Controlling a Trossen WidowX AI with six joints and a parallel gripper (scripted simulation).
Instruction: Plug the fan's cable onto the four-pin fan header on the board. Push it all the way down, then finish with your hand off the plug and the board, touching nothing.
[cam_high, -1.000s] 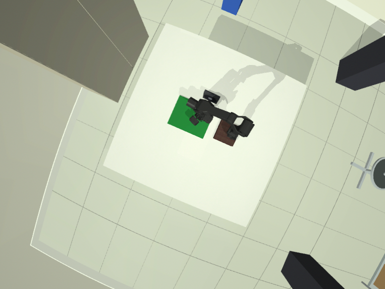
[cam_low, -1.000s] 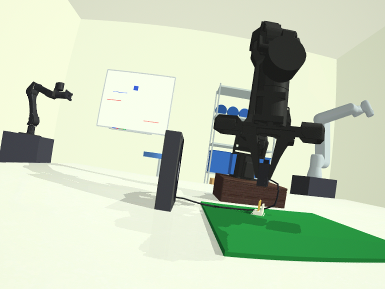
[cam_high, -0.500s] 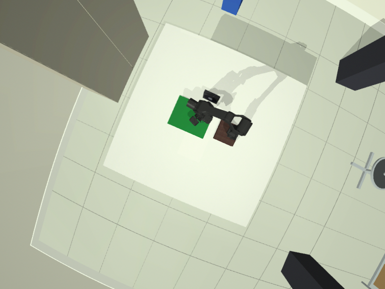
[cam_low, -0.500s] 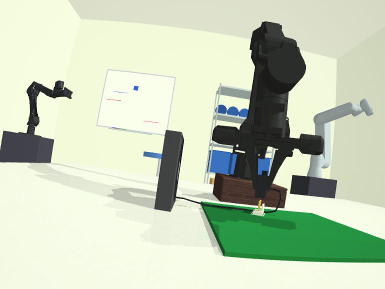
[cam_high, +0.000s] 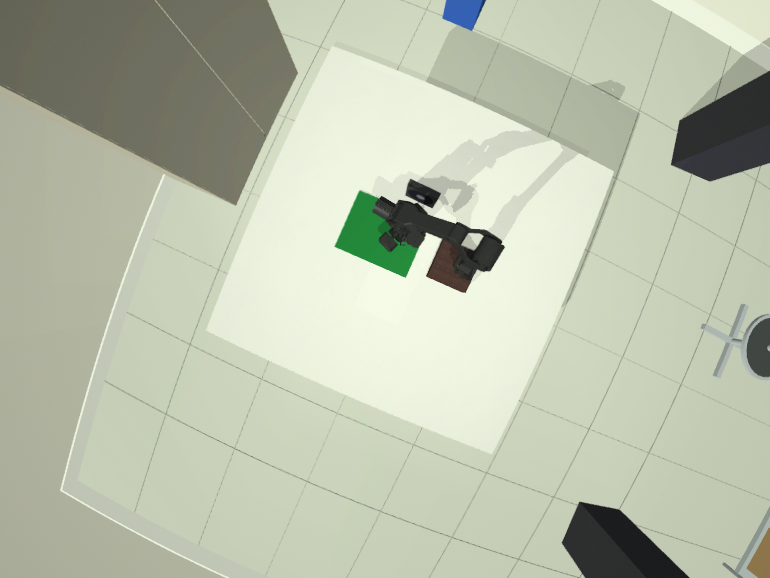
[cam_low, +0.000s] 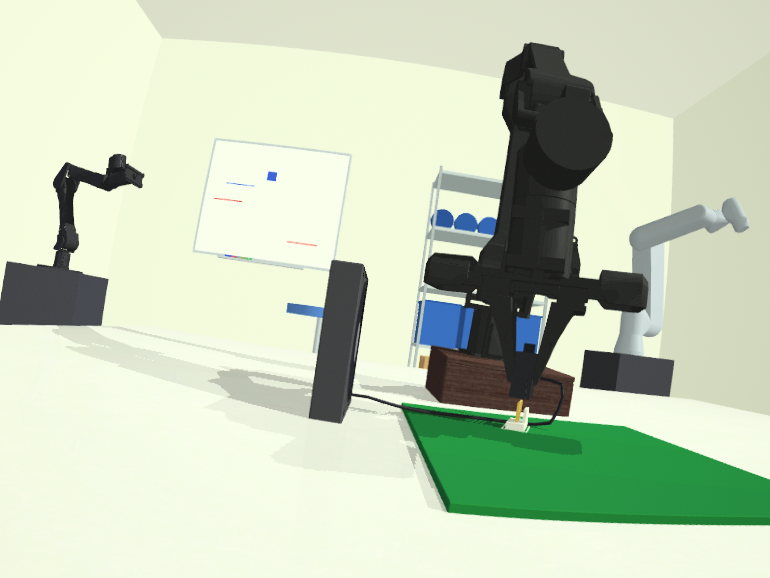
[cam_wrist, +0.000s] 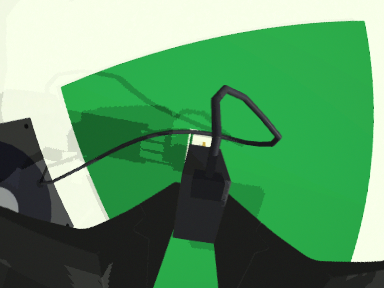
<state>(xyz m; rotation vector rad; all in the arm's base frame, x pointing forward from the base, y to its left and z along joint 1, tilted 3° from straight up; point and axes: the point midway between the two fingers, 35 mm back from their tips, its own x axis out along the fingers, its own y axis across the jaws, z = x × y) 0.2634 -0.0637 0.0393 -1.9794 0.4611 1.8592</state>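
Behind the fingers (cam_low: 521, 373) I see pale cream walls, with a whiteboard (cam_low: 271, 205) off to their left. A metal shelf rack (cam_low: 447, 186) holding 3 blue balls stands directly behind them. From above, the white table (cam_high: 310, 348) sits on a tiled floor (cam_high: 248, 497).

One fan (cam_low: 338, 339), one cable (cam_wrist: 247, 112), one plug (cam_wrist: 202, 195), one header (cam_low: 516, 425), one green board (cam_low: 597, 469), one wooden block (cam_low: 478, 376), one gripper (cam_low: 525, 373).
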